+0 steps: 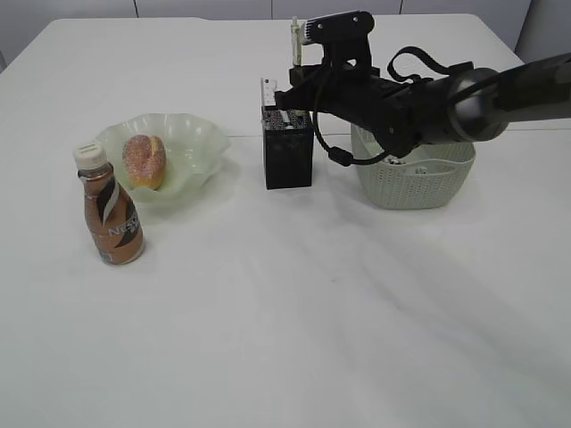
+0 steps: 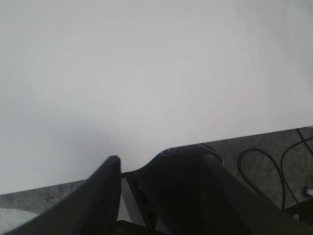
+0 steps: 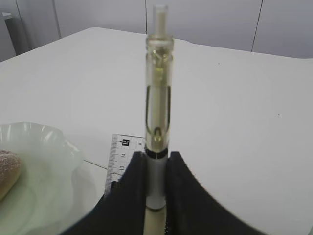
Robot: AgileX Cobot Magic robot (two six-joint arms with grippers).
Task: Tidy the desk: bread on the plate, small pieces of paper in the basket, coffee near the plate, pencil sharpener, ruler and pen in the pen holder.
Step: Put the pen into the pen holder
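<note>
A white desk (image 1: 285, 303) seen from the front at a downward slant. Toward its far edge, near the middle, stands the black mesh pen holder (image 1: 288, 148), with the clear ruler (image 1: 268, 93) already upright inside, its top poking above the rim.

The right gripper (image 3: 157, 178) reaches in from the right side and hangs directly above the holder, clenched on a clear pen (image 3: 157, 103). The pen is held upright, pinched near its lower part with its clicker end up (the vertical hold lines it up with the narrow opening, so it can drop straight in beside the ruler). Judging from this, the pen is about to be lowered into the holder.

Just right of the holder, partly behind the arm, sits the perforated basket (image 1: 417, 183); its contents are hard to make out.

Toward the left edge, the wavy green plate (image 1: 192, 143) holds the sugar-dusted bread (image 1: 144, 160), and the coffee (image 1: 110, 207) bottle stands just in front of the plate, nearer the front edge, so those parts look done.

The left gripper (image 2: 161, 169) hovers over bare desk near an edge, jaws apart, holding nothing. No pencil sharpener is visible.
</note>
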